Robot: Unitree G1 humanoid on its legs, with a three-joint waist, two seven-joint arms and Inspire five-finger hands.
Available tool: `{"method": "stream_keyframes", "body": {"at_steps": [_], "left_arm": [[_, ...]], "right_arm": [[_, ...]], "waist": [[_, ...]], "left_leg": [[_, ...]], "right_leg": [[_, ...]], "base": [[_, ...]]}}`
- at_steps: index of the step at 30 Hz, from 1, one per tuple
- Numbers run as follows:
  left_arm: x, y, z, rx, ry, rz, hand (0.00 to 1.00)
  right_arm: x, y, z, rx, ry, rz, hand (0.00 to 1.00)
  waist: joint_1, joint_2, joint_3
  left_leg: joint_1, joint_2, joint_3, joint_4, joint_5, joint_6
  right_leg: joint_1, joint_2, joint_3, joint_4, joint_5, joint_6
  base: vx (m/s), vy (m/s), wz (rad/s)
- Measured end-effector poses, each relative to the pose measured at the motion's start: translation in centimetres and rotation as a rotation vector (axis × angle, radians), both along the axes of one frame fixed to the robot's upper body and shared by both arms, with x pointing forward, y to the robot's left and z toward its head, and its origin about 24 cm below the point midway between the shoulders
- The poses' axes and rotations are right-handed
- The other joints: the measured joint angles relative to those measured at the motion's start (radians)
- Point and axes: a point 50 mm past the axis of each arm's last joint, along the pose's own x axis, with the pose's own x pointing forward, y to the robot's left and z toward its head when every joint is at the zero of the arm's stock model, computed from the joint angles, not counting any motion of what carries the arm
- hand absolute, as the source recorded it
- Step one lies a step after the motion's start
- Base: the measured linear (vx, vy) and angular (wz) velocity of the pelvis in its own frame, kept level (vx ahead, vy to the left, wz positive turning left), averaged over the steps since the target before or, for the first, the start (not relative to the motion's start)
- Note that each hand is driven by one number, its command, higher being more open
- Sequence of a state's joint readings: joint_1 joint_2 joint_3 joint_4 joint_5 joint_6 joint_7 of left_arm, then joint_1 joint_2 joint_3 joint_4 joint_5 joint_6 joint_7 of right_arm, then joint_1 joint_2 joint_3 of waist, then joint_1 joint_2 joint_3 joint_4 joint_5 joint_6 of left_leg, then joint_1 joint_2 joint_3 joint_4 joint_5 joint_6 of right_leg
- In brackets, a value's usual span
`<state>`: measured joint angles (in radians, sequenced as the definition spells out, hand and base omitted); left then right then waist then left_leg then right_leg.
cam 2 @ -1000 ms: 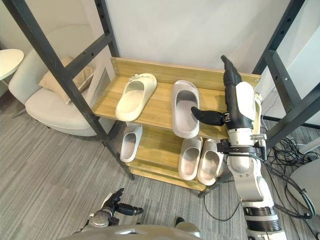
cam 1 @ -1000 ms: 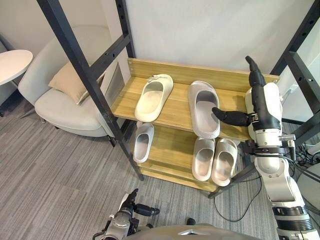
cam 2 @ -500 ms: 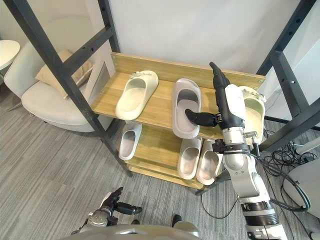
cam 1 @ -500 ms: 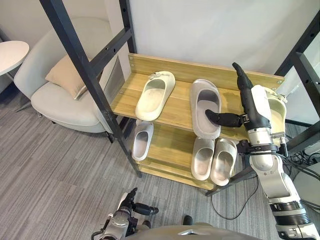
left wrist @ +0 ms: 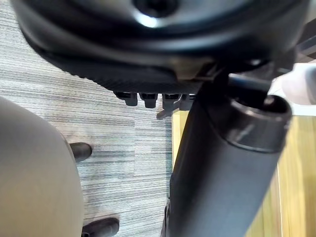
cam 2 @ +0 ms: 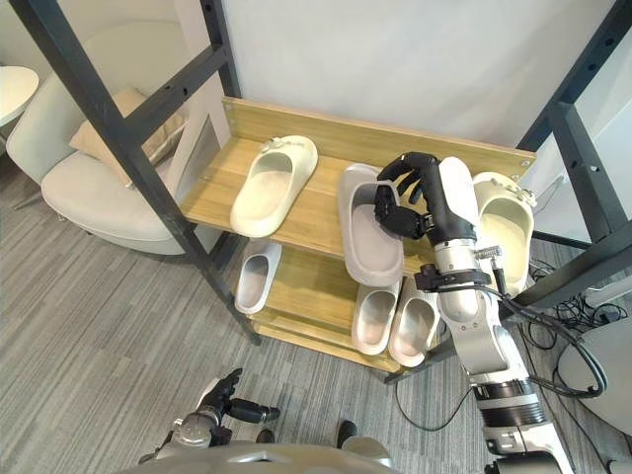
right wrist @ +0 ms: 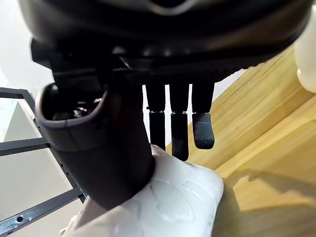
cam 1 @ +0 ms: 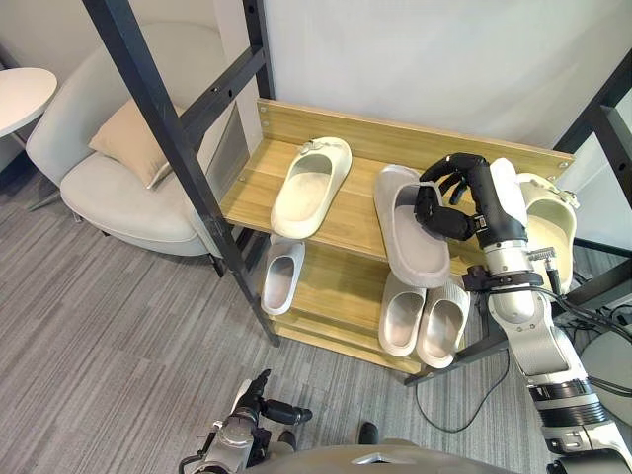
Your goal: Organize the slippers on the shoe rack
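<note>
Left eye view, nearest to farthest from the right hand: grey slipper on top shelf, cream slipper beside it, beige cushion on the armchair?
1. Grey rubber slipper, top shelf, gripped by the right hand.
2. Cream rubber slipper, same shelf, further left.
3. Beige fabric cushion, armchair, far left.

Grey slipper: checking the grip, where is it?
The grey slipper is in the right hand, over the top shelf's front edge, right of the leftmost cream slipper.

Matt wood, black metal, rubbery foam.
Pale-grained shoe rack boards, matt frame; smooth matt slipper in right hand; ribbed carpet.
</note>
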<state>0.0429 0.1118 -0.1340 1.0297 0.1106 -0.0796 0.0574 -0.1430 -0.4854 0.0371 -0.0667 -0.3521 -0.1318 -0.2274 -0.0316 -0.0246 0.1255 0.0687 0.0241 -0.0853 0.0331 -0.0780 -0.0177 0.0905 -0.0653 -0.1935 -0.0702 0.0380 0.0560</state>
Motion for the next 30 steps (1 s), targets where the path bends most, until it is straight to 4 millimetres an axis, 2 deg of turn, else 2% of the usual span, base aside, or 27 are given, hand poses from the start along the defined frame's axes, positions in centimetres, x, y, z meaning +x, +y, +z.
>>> {"method": "stream_keyframes", "body": {"at_steps": [6, 9, 11, 12, 13, 16, 21, 24, 30], "left_arm": [[0.0, 0.0, 0.0, 0.002, 0.0, -0.004, 1.0], [0.0, 0.0, 0.0, 0.004, 0.0, -0.006, 1.0], [0.0, 0.0, 0.0, 0.003, 0.001, -0.006, 1.0], [0.0, 0.0, 0.0, 0.003, 0.002, -0.006, 1.0], [0.0, 0.0, 0.0, 0.003, 0.002, -0.006, 1.0], [0.0, 0.0, 0.0, 0.004, 0.001, -0.006, 1.0], [0.0, -0.1, 0.0, 0.004, 0.001, -0.007, 1.0], [-0.1, -0.1, 0.0, 0.004, 0.002, -0.008, 1.0], [-0.1, -0.4, -0.1, 0.003, 0.008, -0.02, 1.0]], "right_arm": [[0.0, 0.1, 0.1, -0.004, 0.003, 0.009, 0.0], [-0.3, 0.5, 0.7, -0.008, -0.02, 0.033, 0.0], [-0.7, 1.0, 1.9, -0.006, -0.071, 0.055, 0.0], [-1.3, 1.4, 3.3, -0.001, -0.139, 0.075, 0.0], [-1.5, 1.6, 3.8, 0.002, -0.164, 0.082, 0.0], [-3.5, 2.9, 7.0, 0.024, -0.346, 0.151, 0.0], [-5.8, 4.3, 9.2, 0.142, -0.507, 0.285, 0.0], [-6.5, 5.1, 9.2, 0.233, -0.512, 0.376, 0.0], [-6.5, 8.5, 5.9, 0.384, -0.258, 0.62, 0.0]], "waist": [[0.0, -0.001, -0.001], [0.0, -0.001, -0.001], [-0.001, -0.001, 0.0], [0.0, 0.0, 0.0], [-0.001, 0.0, 0.0], [0.0, 0.0, 0.0], [0.0, 0.002, 0.0], [-0.001, 0.005, 0.0], [0.002, 0.018, 0.001]], "left_leg": [[0.001, 0.0, 0.004, 0.006, 0.0, 0.0], [0.011, 0.002, 0.012, 0.006, 0.0, 0.0], [0.024, 0.003, 0.014, 0.006, -0.001, 0.002], [0.026, 0.003, 0.014, 0.007, -0.001, 0.002], [0.027, 0.003, 0.015, 0.007, -0.001, 0.002], [0.036, 0.003, 0.019, 0.008, -0.002, 0.003], [0.05, 0.003, 0.021, 0.007, -0.002, 0.002], [0.051, 0.003, 0.022, 0.007, -0.002, 0.002], [0.052, 0.004, 0.02, 0.007, -0.002, 0.002]], "right_leg": [[0.001, 0.0, 0.005, 0.0, 0.004, 0.0], [0.006, 0.0, 0.013, 0.004, 0.005, 0.0], [0.019, 0.0, 0.015, 0.004, 0.005, 0.0], [0.02, 0.0, 0.016, 0.007, 0.005, 0.0], [0.02, 0.0, 0.016, 0.008, 0.005, 0.0], [0.023, -0.001, 0.022, 0.015, 0.003, -0.002], [0.032, -0.002, 0.024, 0.022, -0.002, -0.003], [0.031, -0.002, 0.025, 0.024, -0.003, -0.003], [0.03, -0.002, 0.023, 0.034, -0.01, -0.005]], "base": [[-0.01, 0.005, -0.01], [-0.01, 0.014, -0.07], [0.0, 0.003, -0.02], [0.0, 0.0, 0.0], [0.0, 0.0, 0.0], [-0.02, 0.016, -0.05], [0.0, 0.003, -0.01], [0.0, 0.0, 0.0], [0.0, -0.001, 0.01]]}}
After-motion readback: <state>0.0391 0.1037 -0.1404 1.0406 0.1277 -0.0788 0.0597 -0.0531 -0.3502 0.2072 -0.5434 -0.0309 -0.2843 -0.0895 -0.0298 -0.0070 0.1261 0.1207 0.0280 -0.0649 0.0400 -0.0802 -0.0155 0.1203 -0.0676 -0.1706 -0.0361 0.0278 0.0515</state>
